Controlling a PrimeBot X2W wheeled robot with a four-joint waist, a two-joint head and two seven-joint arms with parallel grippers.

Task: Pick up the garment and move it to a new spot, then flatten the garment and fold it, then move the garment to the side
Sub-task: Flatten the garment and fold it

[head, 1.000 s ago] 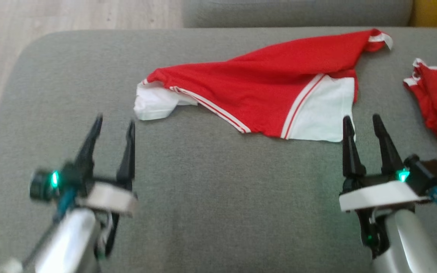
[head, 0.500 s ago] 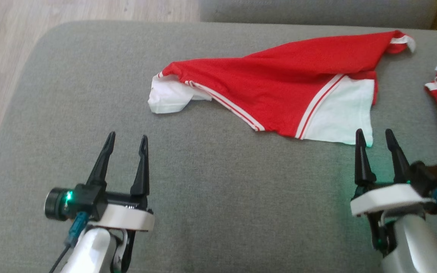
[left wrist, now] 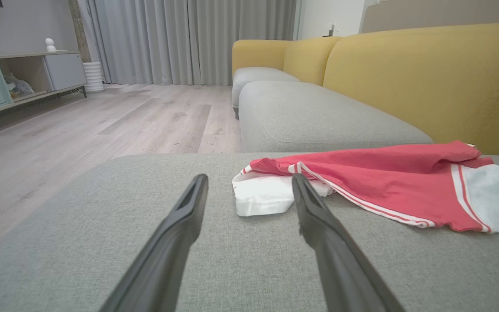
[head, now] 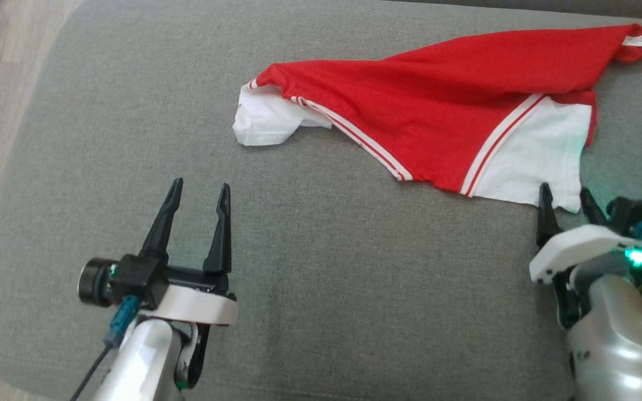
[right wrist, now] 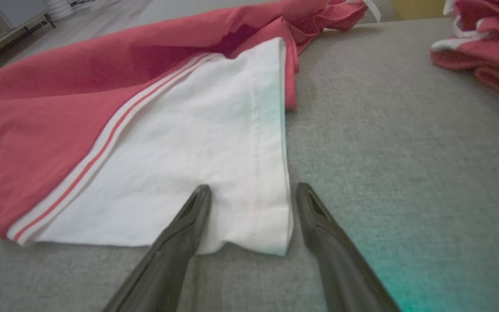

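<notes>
Head view: right gripper (head: 565,190) spread wide at red-and-white shirt's (head: 438,106) white corner; left gripper (head: 201,184) wide, well apart from shirt.

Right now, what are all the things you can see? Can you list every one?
garment: one, red and white, spread crumpled on the grey cushion
second garment: one, red with white trim, bunched on the cushion to the robot's right
grey cushion: one, grey, under both garments
far cushion: one, grey, beyond the first
sofa back: one, yellow, behind the cushions
floor: one, pale wood, left of the cushions
curtains: grey, far wall
cabinet: one, pale green and grey, far left
left gripper: one, dark, open, above bare cushion
right gripper: one, dark, open, at the garment's white near corner
</notes>
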